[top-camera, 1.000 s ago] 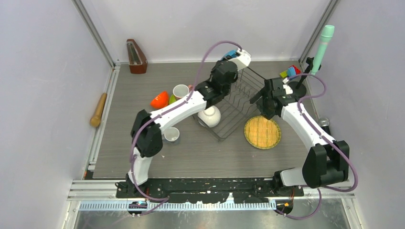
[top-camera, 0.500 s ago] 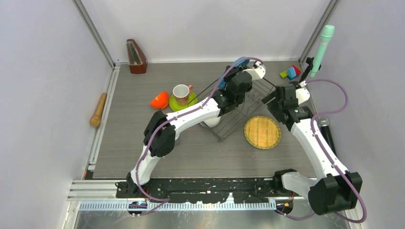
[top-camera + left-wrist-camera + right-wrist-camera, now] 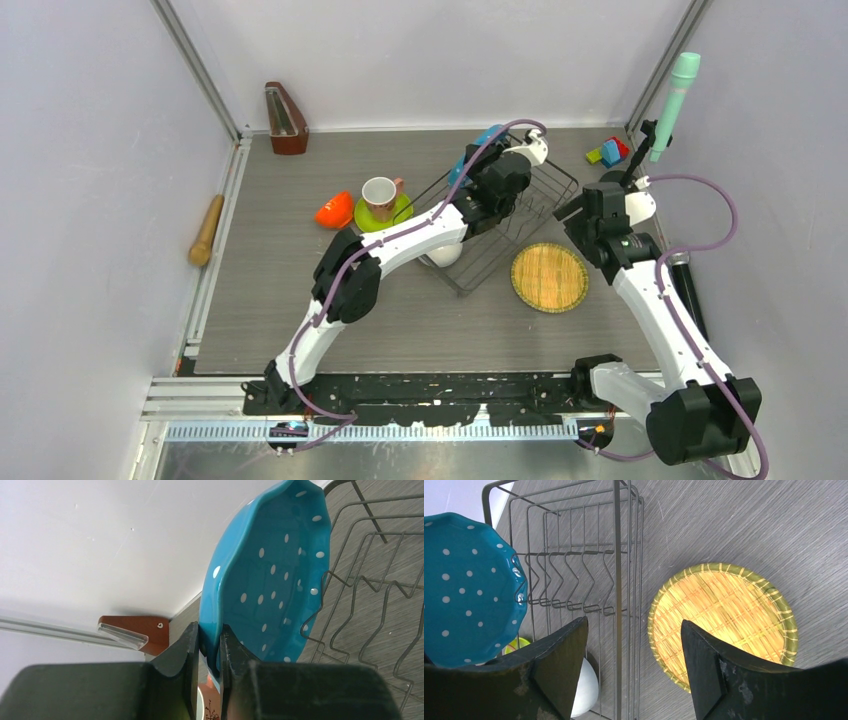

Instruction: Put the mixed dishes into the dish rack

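Two arms reach out from the near edge, and nearest to them a round woven bamboo mat [image 3: 549, 277] lies flat on the table, just right of the dish rack [image 3: 505, 235]. The white bowl [image 3: 441, 254] sits inside the rack, at its near-left end and half hidden under the left arm. The right gripper [image 3: 634, 625] hangs above the rack's right edge with its fingers spread wide, holding nothing and touching nothing.

Farther back, the left gripper [image 3: 209, 640] is clamped on the rim of the blue white-dotted plate [image 3: 270, 580], one finger on each face. The plate stands on edge at the rack's far-left end, its scalloped rim close against the upright wire dividers; I cannot tell whether it touches them.

Left of the rack, right up against its left corner, the pink mug [image 3: 380, 192] stands upright on the small lime-green plate [image 3: 397, 213], and the small orange bowl [image 3: 334, 211] sits tilted just beside that plate. A wooden rolling pin [image 3: 207, 230] lies along the left wall, and a brown metronome [image 3: 285, 118] stands in the far-left corner.
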Robot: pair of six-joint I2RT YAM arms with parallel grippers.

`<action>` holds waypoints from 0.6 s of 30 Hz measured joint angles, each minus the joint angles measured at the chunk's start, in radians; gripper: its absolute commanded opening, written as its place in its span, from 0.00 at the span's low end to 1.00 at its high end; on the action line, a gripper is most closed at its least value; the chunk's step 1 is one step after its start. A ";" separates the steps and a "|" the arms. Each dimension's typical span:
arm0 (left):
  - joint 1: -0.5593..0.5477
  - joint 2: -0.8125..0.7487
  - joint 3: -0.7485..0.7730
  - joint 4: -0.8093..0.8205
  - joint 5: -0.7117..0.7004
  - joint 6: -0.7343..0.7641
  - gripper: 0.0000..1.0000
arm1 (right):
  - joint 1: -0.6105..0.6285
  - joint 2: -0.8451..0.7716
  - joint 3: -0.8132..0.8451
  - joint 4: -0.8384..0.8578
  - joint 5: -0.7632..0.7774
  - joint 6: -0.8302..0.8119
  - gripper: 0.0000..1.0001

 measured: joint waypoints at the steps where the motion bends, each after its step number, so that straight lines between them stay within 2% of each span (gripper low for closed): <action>1: 0.000 0.000 0.000 0.003 -0.005 -0.002 0.00 | -0.001 0.000 0.000 0.000 0.000 0.000 0.74; 11: 0.000 0.000 0.020 0.061 -0.030 0.088 0.00 | -0.016 0.000 0.000 0.001 -0.009 0.000 0.74; 18: -0.007 -0.002 0.028 0.068 -0.030 0.085 0.00 | -0.020 0.003 0.000 0.002 -0.020 0.000 0.74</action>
